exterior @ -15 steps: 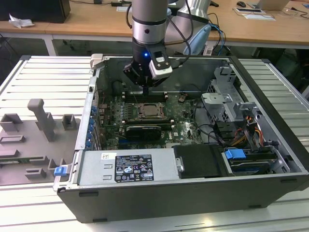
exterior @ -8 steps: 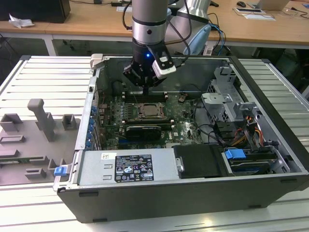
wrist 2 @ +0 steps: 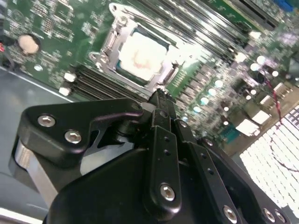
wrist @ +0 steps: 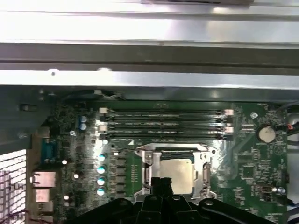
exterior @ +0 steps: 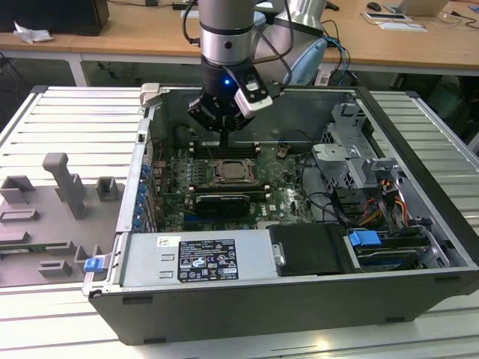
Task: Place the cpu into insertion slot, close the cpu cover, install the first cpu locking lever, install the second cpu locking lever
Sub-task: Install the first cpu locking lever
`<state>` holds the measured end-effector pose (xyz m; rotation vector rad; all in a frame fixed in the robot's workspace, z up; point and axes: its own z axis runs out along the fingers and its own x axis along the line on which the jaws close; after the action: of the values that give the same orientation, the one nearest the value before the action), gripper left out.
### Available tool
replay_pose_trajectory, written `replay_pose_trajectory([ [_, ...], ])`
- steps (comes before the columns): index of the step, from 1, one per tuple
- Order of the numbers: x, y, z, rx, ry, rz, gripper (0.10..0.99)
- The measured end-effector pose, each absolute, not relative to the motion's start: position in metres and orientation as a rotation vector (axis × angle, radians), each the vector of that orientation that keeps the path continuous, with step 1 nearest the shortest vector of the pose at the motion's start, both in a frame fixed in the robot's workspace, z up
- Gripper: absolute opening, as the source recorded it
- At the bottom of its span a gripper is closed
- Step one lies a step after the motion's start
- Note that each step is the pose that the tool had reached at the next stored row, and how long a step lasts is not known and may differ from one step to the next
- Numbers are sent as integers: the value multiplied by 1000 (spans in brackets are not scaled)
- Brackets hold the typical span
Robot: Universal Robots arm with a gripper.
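The cpu (wrist: 180,171) lies flat in the insertion slot (exterior: 218,172), near the middle of the green motherboard (wrist: 247,175) and just beside its row of long black memory slots (wrist: 163,123). The cpu cover (wrist: 204,169) lies down around the chip, and the pale metal face shows through its square window in both wrist views.

**Hand.** The hand (wrist 2: 159,95) hangs over the socket edge that faces the memory slots. Its two black fingers (wrist 2: 161,140) are brought together at the tips, with nothing held between them. The tips hang clear above the cover and the board. In the exterior view the hand (exterior: 224,143) points straight down from the arm (exterior: 224,30), and a blue light glows on the wrist.

**Surface.** In the exterior view, reading from the exterior view's left:
- Grey moulded fixture blocks (exterior: 63,183) stand near the left edge of the slatted metal surface (exterior: 67,112).
- The open computer case (exterior: 299,299) lies on its side across the middle of the surface.
- A blue clip (exterior: 93,263) sits at the case's near left corner.
- A labelled power supply (exterior: 198,258) runs along the near wall of the case.
- A metal drive cage (exterior: 348,146) and a blue tab (exterior: 365,240) stand toward the case's right wall, among loose cables.

**Room.** Wooden desks (exterior: 142,34) run along behind the surface.
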<state>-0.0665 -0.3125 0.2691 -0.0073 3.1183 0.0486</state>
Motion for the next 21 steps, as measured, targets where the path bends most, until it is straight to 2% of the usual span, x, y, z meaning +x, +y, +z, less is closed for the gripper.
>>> replay_pose_trajectory([
  [13,-103,-312,268,-9,3117,49,106],
  [21,-110,-294,263,-44,3117,49,106],
])
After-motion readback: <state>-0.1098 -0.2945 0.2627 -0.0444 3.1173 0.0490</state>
